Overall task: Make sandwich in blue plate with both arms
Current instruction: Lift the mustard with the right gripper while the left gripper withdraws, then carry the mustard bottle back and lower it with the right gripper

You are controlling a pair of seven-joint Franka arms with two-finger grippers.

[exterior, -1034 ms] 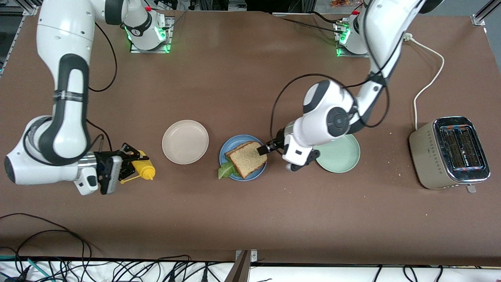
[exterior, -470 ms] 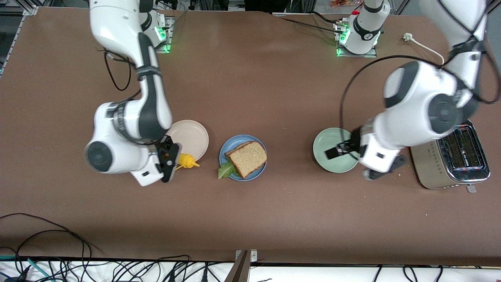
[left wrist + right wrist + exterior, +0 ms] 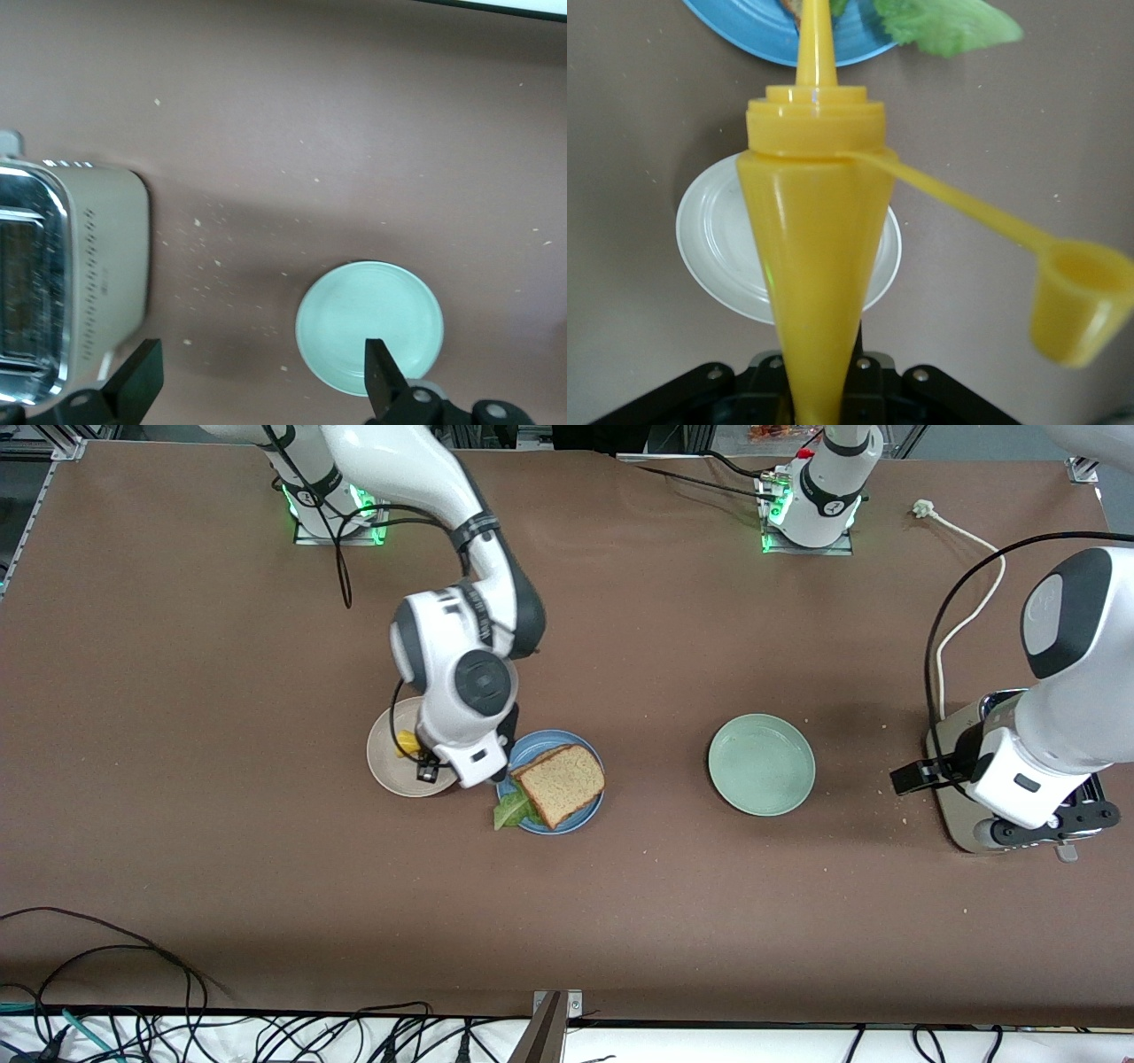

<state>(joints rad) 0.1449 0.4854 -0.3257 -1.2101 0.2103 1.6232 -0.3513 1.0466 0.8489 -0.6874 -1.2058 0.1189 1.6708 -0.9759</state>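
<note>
The sandwich lies on the blue plate, with toasted bread on top and a lettuce leaf sticking out over the rim. My right gripper is over the beige plate, beside the blue plate. It is shut on a yellow squeeze bottle. In the right wrist view the bottle fills the middle. Its nozzle points at the blue plate's rim and its cap hangs open. My left gripper is open and empty beside the toaster, with fingers wide apart.
The beige plate is close beside the blue plate toward the right arm's end. A pale green plate stands bare toward the left arm's end, also in the left wrist view. The toaster stands at the left arm's end, with crumbs around.
My right arm has swung in with the yellow bottle from beside the beige plate to over it. My left arm has drawn back from the sandwich, past the green plate, to the toaster.
</note>
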